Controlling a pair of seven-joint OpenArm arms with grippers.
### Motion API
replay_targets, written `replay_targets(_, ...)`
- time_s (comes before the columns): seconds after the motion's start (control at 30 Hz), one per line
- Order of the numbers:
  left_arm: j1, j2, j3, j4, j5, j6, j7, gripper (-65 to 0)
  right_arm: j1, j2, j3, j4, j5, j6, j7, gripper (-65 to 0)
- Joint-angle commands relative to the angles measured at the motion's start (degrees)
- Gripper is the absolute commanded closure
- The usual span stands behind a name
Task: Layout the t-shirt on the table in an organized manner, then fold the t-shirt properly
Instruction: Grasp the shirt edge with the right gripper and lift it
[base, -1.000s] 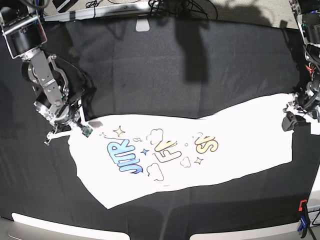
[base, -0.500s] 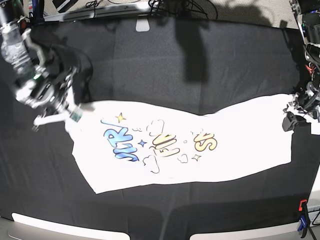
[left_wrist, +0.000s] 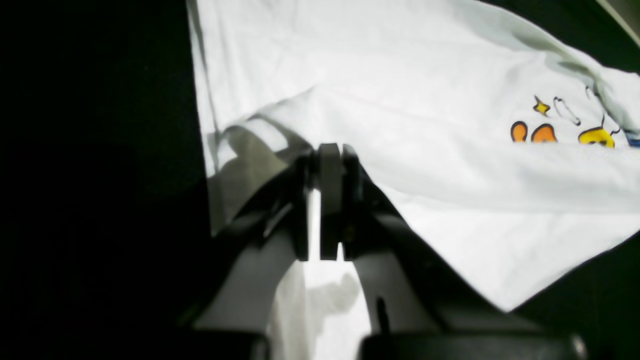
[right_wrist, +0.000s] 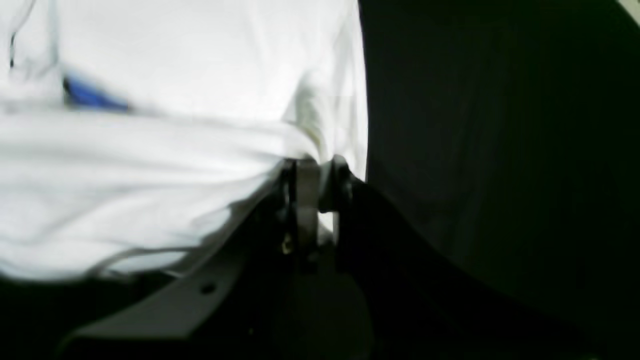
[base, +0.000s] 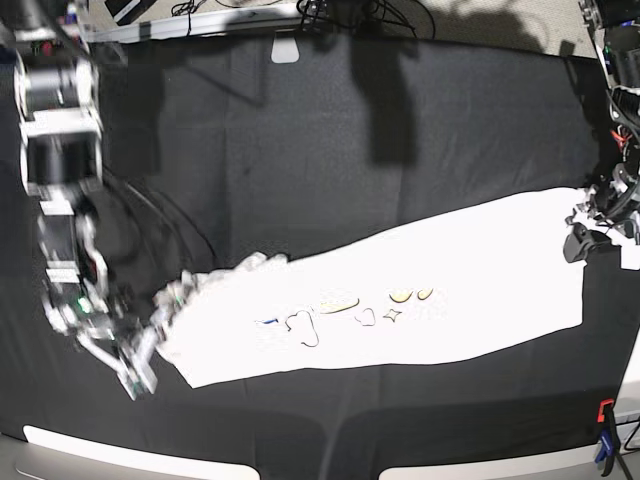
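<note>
The right metal pincer (base: 160, 320), clenched on the white cartoon-lettered cotton t-shirt (base: 480, 270), has swept its end nearer, hiding most lettering; the left black-tipped pincer (base: 578, 243) pinches the other end. Spread over the black cloth-covered table (base: 300, 130), it's probably being folded in 2.

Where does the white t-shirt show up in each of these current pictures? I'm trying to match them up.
Left wrist view: the t-shirt fills the top and right, running down behind the dark fingertips.
Right wrist view: it spans the left side and upper middle.
Base view: it stretches across the lower half, between the two arms.
Shared landmark: the blue bit of print, at far right, upper left and left of centre respectively.
</note>
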Motion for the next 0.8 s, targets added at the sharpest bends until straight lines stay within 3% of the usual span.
replay_targets(0.0, -1.0, -1.1, -0.4, 0.9, -1.1, -0.4, -1.4, 0.0, 4.0, -0.5, 0.3, -1.7, -0.9, -0.4, 2.1, 0.0)
replay_targets(0.17, -1.0, -1.1, -0.4, 0.9, -0.5, -0.4, -1.3, 0.0, 12.6, -6.3, 0.4, -15.1, -7.9, -3.9, 6.0, 0.0)
replay_targets(0.27, -1.0, -1.1, -0.4, 0.9, 2.5, -0.4, -1.4, 0.0, 15.6, -8.3, 0.4, -20.9, -11.6, -4.2, 9.0, 0.0)
replay_targets(0.3, -1.0, -1.1, -0.4, 0.9, 3.0, -0.4, -1.4, 0.0, 16.3, -8.7, 0.4, -22.0, -12.2, -4.2, 9.4, -1.5)
replay_targets(0.4, -1.0, -1.1, -0.4, 0.9, 3.3, -0.4, -1.4, 0.0, 17.1, -9.6, 0.4, -22.9, -12.3, -4.2, 10.1, -16.1)
replay_targets(0.47, -1.0, -1.1, -0.4, 0.9, 3.3, -0.2, -1.4, 0.0, 17.5, -9.6, 0.4, -22.9, -12.1, -4.5, 11.2, -21.8)
replay_targets(0.57, -1.0, -1.1, -0.4, 0.9, 3.3, -0.2, -1.4, 0.0, 18.7, -9.6, 0.4, -22.9, -11.2, -6.7, 12.2, -22.7)
replay_targets(0.63, -1.0, -1.1, -0.4, 0.9, 3.2, -0.2, -1.4, 0.0, 19.7, -9.4, 0.4, -22.8, -7.7, -6.5, 10.0, -22.7)
replay_targets(0.7, -1.0, -1.1, -0.4, 0.9, 3.1, -0.2, -1.4, 0.0, 20.0, -9.4, 0.4, -21.9, -3.8, -3.4, 6.7, -22.7)
replay_targets(0.77, -1.0, -1.1, -0.4, 0.9, 3.1, -0.2, -1.4, 0.0, 19.3, -9.4, 0.4, -19.7, -0.8, 4.0, 3.4, -22.4)
